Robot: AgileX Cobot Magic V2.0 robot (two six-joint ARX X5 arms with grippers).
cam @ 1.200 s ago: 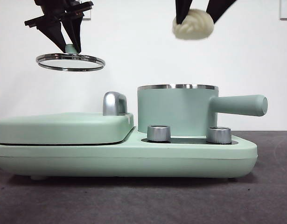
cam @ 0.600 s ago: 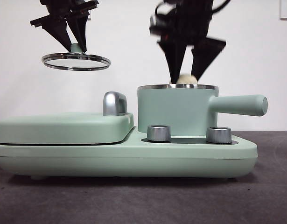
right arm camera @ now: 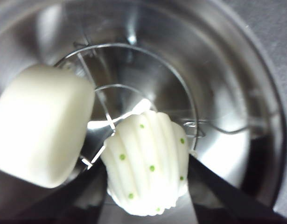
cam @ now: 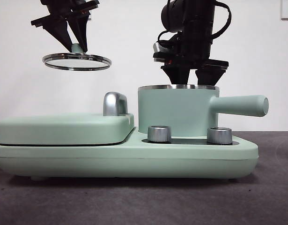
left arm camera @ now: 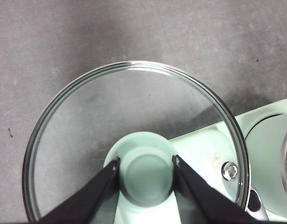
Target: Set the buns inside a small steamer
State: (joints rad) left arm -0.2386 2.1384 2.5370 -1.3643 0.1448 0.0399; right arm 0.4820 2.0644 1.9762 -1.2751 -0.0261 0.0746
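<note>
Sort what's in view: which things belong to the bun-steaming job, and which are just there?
Job: ridged bun in right gripper; smooth bun; steamer; its lid held by left gripper.

Bystanders: griddle, two knobs, table.

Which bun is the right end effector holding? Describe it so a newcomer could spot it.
Look inside the green pot, on its wire rack. The ridged bun sits between the right end effector jaws; unlike the smooth bun beside it, it has green flecks.
</note>
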